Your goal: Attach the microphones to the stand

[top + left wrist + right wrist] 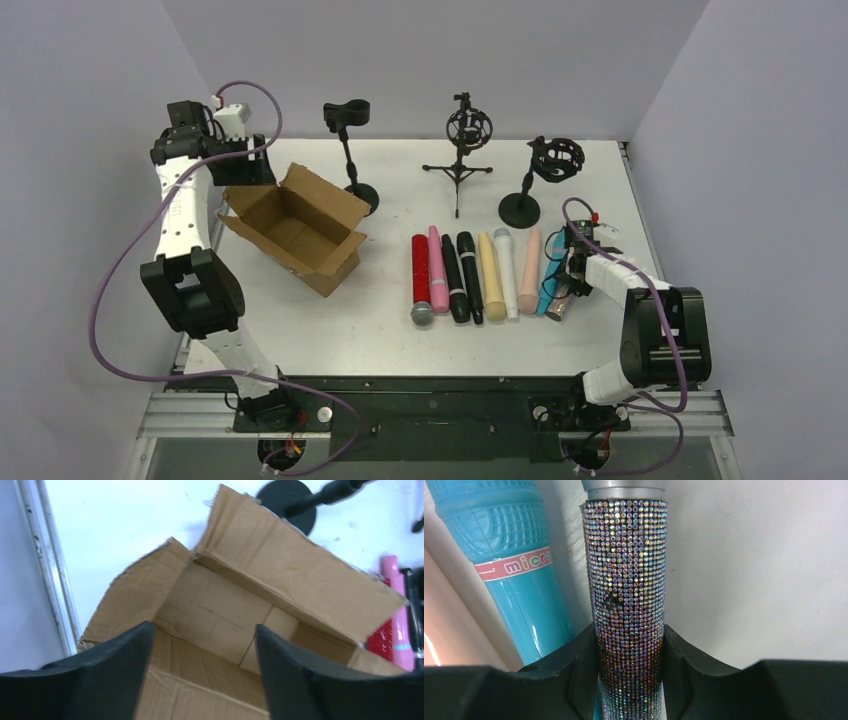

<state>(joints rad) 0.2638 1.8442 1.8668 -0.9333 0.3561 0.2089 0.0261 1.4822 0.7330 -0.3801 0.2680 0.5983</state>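
So the right tool [630,650] is clamped on the lower body of the glittery microphone [626,570], one finger on each side of the rhinestone barrel, with the silver collar showing up top in the wrist view. That mic sits at the far right end of the row on the white worktop [400,215], and I can't tell if it's lifted off the surface at all. Just beside it on the left is the teal microphone [509,555], and next to that the peach microphone [529,270]. Carrying on leftward the row goes white microphone [506,270], cream-yellow microphone [491,275], two black microphones [470,275], pink microphone [438,270] and red microphone [420,275], all lying side by side and roughly parallel. Behind the row are three black stands: a clip stand [350,150] on the left, a tripod stand [465,140] with a shock mount in the middle, and a round-base stand [545,175] with a shock mount on the right. None of them has a mic in it. The left tool [202,635] is way over at the left, above the open brown cardboard box [280,565], fingers spread apart with nothing between them.
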